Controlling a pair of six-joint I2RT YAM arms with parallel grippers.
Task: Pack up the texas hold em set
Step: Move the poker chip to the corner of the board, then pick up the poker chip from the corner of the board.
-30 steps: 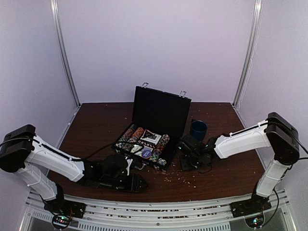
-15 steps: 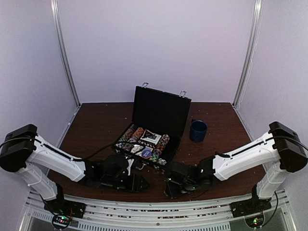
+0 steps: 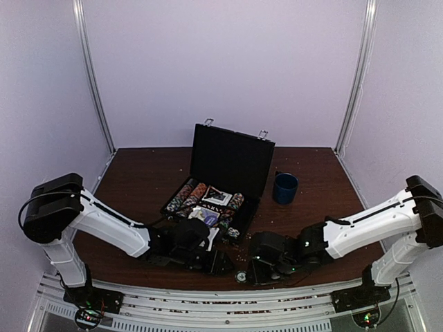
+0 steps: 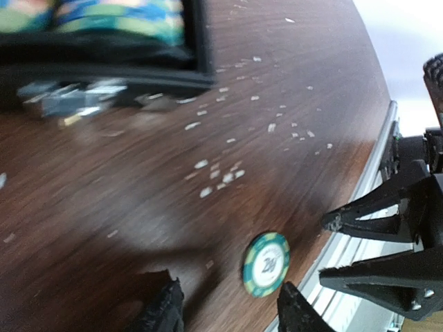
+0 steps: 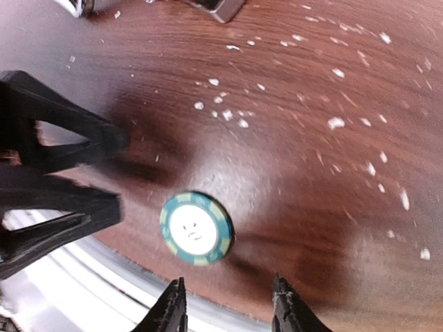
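Left gripper (image 4: 228, 315): fingers partly open, empty | right gripper (image 5: 225, 311): same, empty | green chip (image 5: 196, 228): flat on table (image 3: 138, 180) by near edge, between both grippers, untouched | case (image 3: 232, 160): open mid-table.

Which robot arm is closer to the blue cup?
Right. The right arm reaches low near the table's front edge, in front of the blue cup. The left arm ends in front of the open case, farther off to the cup's left.

Black case (image 3: 232, 160) open; green chip (image 4: 266, 263) flat outside.
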